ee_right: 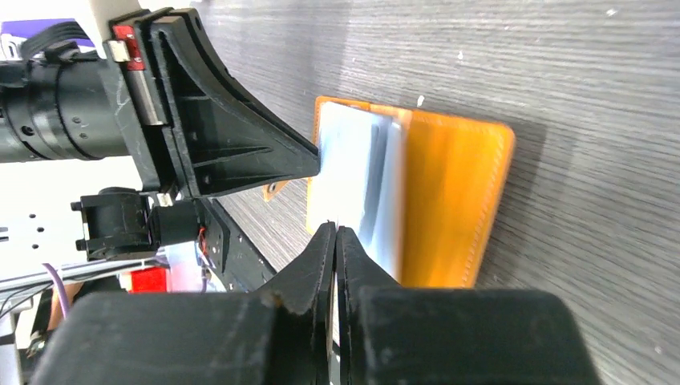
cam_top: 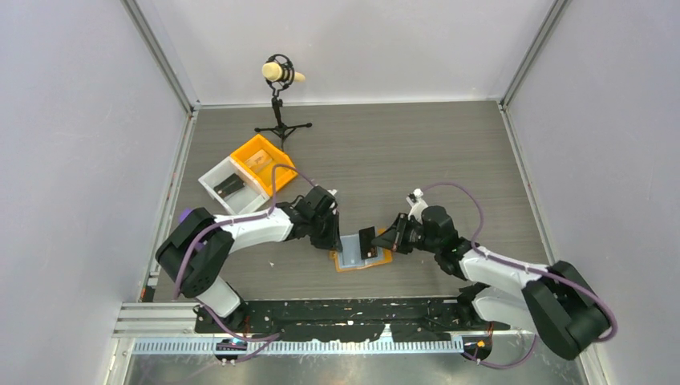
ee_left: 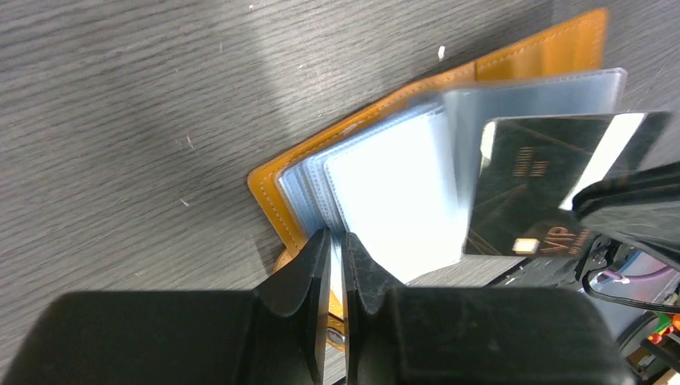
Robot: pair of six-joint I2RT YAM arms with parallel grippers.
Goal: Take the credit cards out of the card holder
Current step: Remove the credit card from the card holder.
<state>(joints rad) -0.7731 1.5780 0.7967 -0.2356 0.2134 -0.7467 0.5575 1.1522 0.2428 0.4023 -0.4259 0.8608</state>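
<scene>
Pinching, with left gripper (ee_left: 337, 237), a clear sleeve (ee_left: 390, 195) of the one open card holder (ee_left: 271, 188) lying at six o'clock on the table (cam_top: 417, 152); gripping tight, with right gripper (ee_right: 335, 230), one dark credit card (ee_left: 532, 186) raised just above it.

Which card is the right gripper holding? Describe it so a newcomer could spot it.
Near the middle of the grey wood-grain table lies the open orange-tan card holder with clear plastic sleeves. Over it, pinched by the right gripper, is a thin glossy black card. Unlike the pale sleeves, it is dark with gold VIP lettering.
</scene>
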